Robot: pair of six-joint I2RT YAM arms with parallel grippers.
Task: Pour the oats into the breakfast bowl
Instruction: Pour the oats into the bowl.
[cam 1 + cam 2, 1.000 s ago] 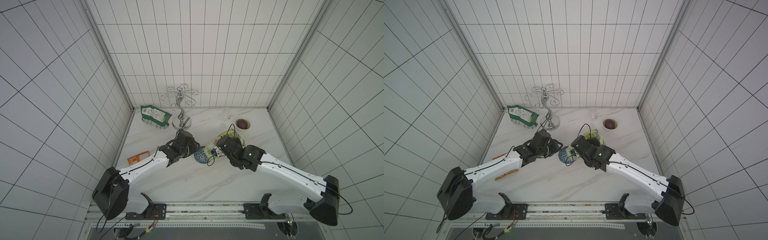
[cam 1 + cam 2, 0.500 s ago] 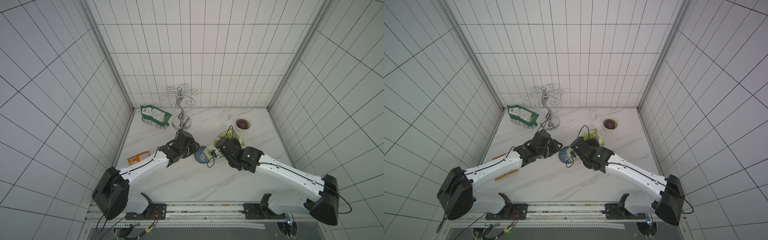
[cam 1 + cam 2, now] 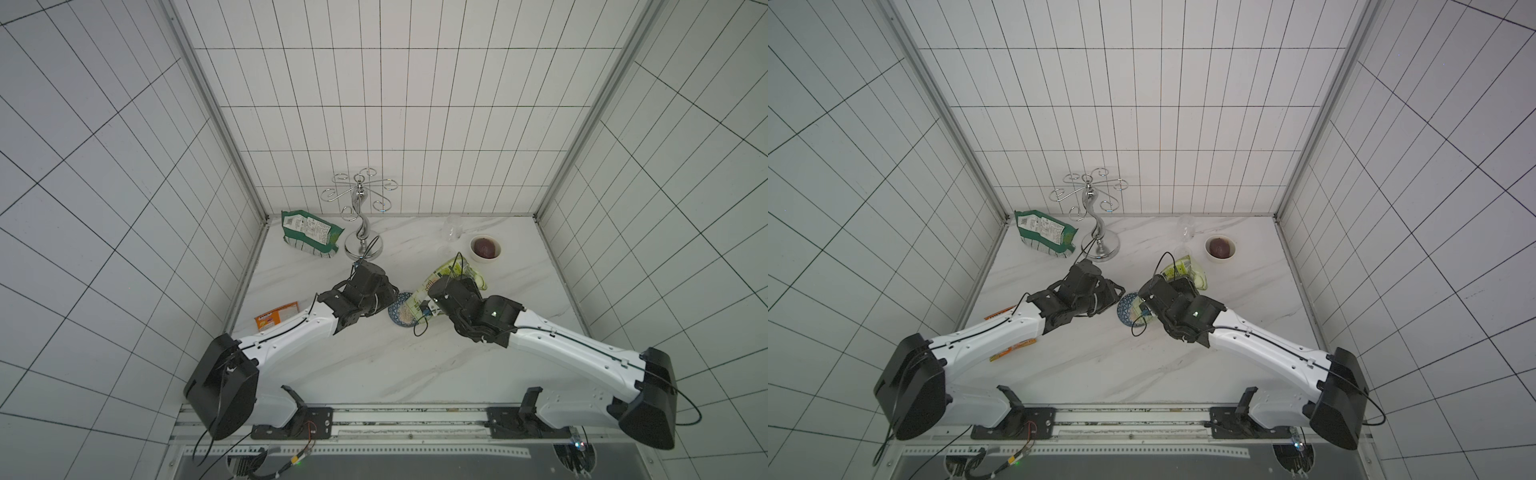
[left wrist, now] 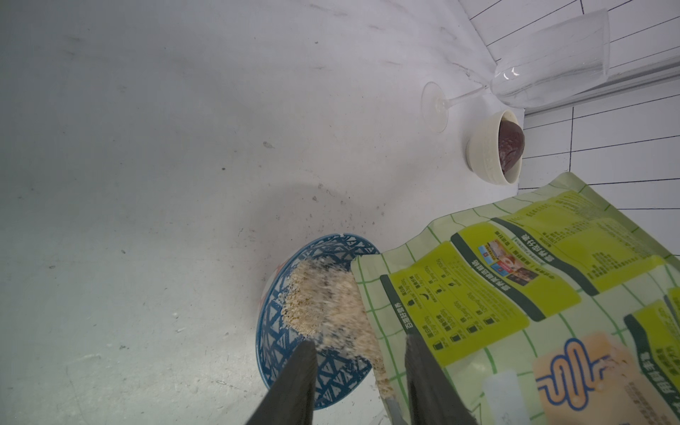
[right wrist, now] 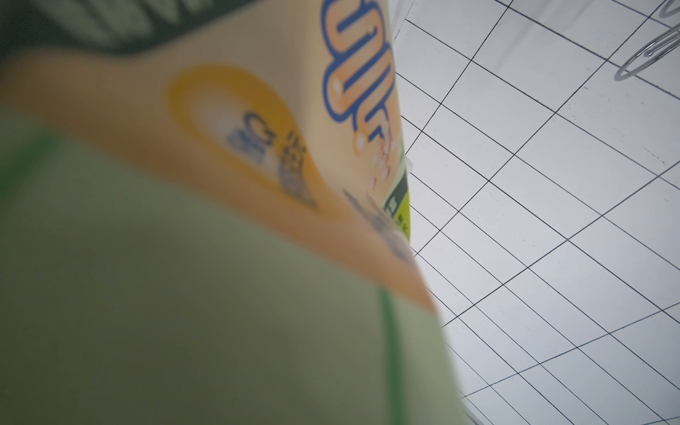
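Right arm has slid left over the last second. Right gripper (image 3: 434,305) is clamped on the oat pouch (image 4: 515,294), whose mouth is now over the breakfast bowl (image 4: 274,331), with oats (image 4: 316,298) streaming in. Left gripper (image 4: 358,340) hasn't moved, jaws apart at the bowl's left side. Bowl sits mid white marble tabletop (image 3: 374,365). Orange packet (image 3: 277,316) is at the left edge. Further back I see a flute (image 3: 452,228), white bowl (image 3: 485,248), chrome stand (image 3: 361,224) and dark green bag (image 3: 309,232). Walls are white tile.
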